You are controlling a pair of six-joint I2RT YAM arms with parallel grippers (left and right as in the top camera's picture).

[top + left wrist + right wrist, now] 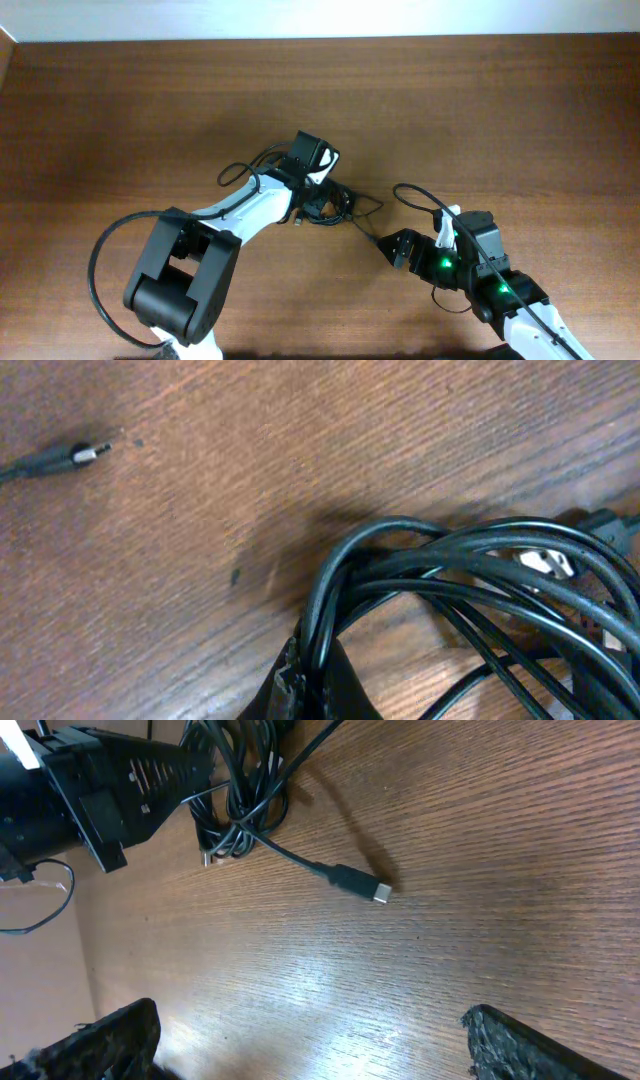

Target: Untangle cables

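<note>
Partly hidden: cables (340, 210) under left jaws.

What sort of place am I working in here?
Probably a robot lab bench: a plain wooden table, a left arm and right arm over it, and a tangle of thin black cables.

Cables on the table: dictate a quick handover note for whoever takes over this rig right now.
Left gripper: shut on the cables, pinching strands of the bundle near the middle of the table.
Right gripper: open, empty, hovering over bare wood close to one free plug end.
Done: nothing separated yet; the cables are one knotted bundle.
Left to do: probably take that loose end with the right gripper, draw the strands apart, and lay each cable out singly.
</note>
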